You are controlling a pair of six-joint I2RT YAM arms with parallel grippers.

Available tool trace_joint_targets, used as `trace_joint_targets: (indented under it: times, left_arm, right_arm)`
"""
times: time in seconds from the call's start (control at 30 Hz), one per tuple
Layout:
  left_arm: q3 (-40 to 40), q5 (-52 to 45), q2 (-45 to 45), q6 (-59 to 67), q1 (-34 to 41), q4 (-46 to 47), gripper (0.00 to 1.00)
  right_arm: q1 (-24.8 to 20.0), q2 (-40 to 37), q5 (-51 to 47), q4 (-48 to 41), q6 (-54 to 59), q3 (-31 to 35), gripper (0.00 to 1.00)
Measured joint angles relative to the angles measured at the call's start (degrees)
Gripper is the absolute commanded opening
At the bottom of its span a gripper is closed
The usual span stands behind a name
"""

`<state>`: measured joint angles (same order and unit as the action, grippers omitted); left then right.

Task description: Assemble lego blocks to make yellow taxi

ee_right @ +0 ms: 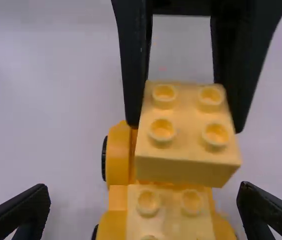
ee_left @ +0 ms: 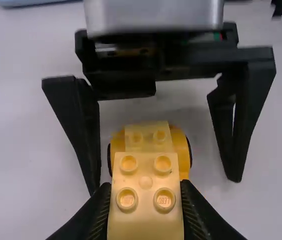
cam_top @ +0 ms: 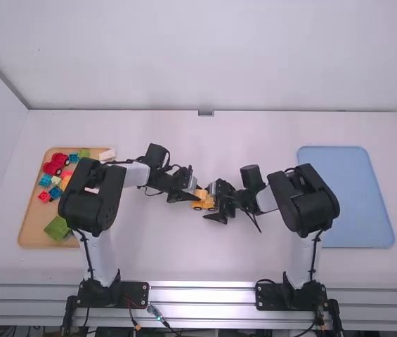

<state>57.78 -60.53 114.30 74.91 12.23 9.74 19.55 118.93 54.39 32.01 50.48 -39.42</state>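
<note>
At centre frame, left tool (ee_left: pixel 145 205) is pinching four-stud pale-yellow plastic block (ee_right: pixel 188 132) over wheeled orange-yellow plastic car (ee_right: pixel 118 157); right tool (ee_right: pixel 143 197) is straddling the car, spread.

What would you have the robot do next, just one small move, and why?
I'd probably close the right end effector on the yellow car to brace it. Its fingers stand open on either side, while the left end effector grips a pale yellow block on or just above the car; pressing that down could shift an unheld car.
</note>
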Motion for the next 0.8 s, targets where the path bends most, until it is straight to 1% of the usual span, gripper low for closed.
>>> trace_joint_targets:
  times: [0.17, 0.2, 0.33, 0.43, 0.5, 0.57, 0.6, 0.63, 0.67, 0.7, 0.73, 0.77, 0.8]
  left_arm:
    - [0.02, 0.85, 0.00, -0.92, -0.11, 1.11, 0.22]
    - [0.02, 0.85, 0.00, -1.05, -0.11, 1.36, 0.22]
    - [0.02, 1.11, 0.00, -1.49, -0.15, 1.51, 0.22]
    - [0.02, 1.68, 0.00, -1.51, -0.15, 1.51, 0.20]
    - [-0.02, 2.05, 0.00, -1.55, -0.02, 0.94, 0.20]
    - [-0.87, 2.34, 0.00, -2.34, 0.04, -2.40, 0.20]
    - [-0.87, 2.34, 0.00, -2.34, 0.04, -2.40, 0.20]
    - [-1.77, 2.56, 0.00, -3.23, 0.07, -4.61, 0.21]
    - [-2.58, 2.80, 0.00, -4.11, 0.04, -6.34, 0.23]
    - [-3.50, 2.75, 0.00, -5.16, 0.07, -8.41, 0.24]
    - [-3.69, 2.69, -0.02, -5.49, 0.07, -8.96, 0.24]
    - [-4.33, 2.67, -0.09, -6.47, 0.07, -10.67, 0.25]
    - [-4.87, 2.69, -0.11, -7.58, 0.07, -12.33, 0.27]
  right_arm:
    - [-0.22, 1.27, -1.27, 3.34, -2.73, 0.00, 1.00]
    - [-0.44, 1.27, -1.51, 3.85, -2.95, 0.00, 0.99]
    - [-1.29, 1.27, -2.03, 3.87, -3.69, 0.00, 0.97]
    - [-1.46, 1.29, -2.03, 3.87, -3.78, 0.00, 0.97]
    - [-1.46, 1.27, -2.05, 3.98, -3.80, 0.00, 0.98]
    - [-1.42, 1.29, -2.08, 3.91, -3.82, 0.00, 0.98]
    - [-1.42, 1.29, -2.08, 3.91, -3.82, 0.00, 0.98]
    - [-1.25, 1.27, -2.08, 3.89, -3.76, 0.00, 0.95]
    - [-1.07, 1.27, -2.05, 3.87, -3.65, 0.00, 0.89]
    - [-0.92, 1.29, -2.05, 3.87, -3.69, 0.00, 0.81]
    - [-0.90, 1.29, -2.03, 3.82, -3.65, 0.00, 0.80]
    - [-0.92, 1.27, -2.05, 3.80, -3.69, 0.00, 0.75]
    - [-0.92, 1.29, -2.01, 3.82, -3.58, 0.00, 0.67]
